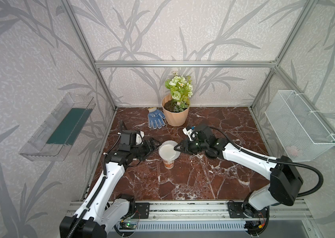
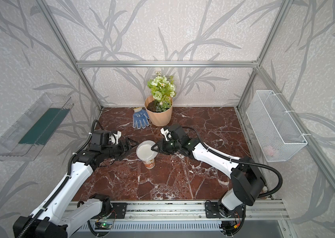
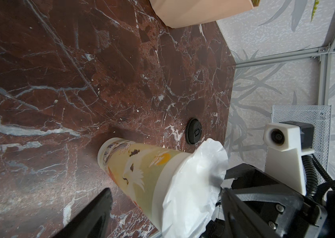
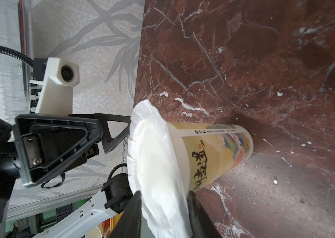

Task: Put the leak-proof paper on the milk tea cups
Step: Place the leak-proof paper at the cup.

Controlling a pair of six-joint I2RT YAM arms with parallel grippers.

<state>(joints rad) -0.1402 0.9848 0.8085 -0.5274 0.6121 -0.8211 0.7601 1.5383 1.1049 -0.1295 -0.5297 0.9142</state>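
The milk tea cup (image 1: 168, 162) (image 2: 150, 162) stands upright mid-table, white with a printed band. The leak-proof paper (image 1: 167, 149) (image 2: 145, 149) lies over its mouth, its crinkled edge drooping past the rim (image 3: 195, 185) (image 4: 154, 164). My left gripper (image 1: 155, 148) (image 2: 132, 146) (image 3: 162, 214) is open at the cup's left, its fingers (image 3: 92, 216) wide on either side of the cup's top. My right gripper (image 1: 177, 148) (image 2: 153, 148) (image 4: 165, 214) is open at the cup's right. One of its jaws is over the paper's edge and the other beside the cup wall (image 4: 209, 154).
A black round lid (image 3: 193, 130) lies on the marble under my right arm. A peach flower pot (image 1: 175, 116) and a blue glove (image 1: 155, 117) sit at the back. A wire basket (image 1: 298, 125) hangs on the right wall, a clear tray (image 1: 57, 127) on the left.
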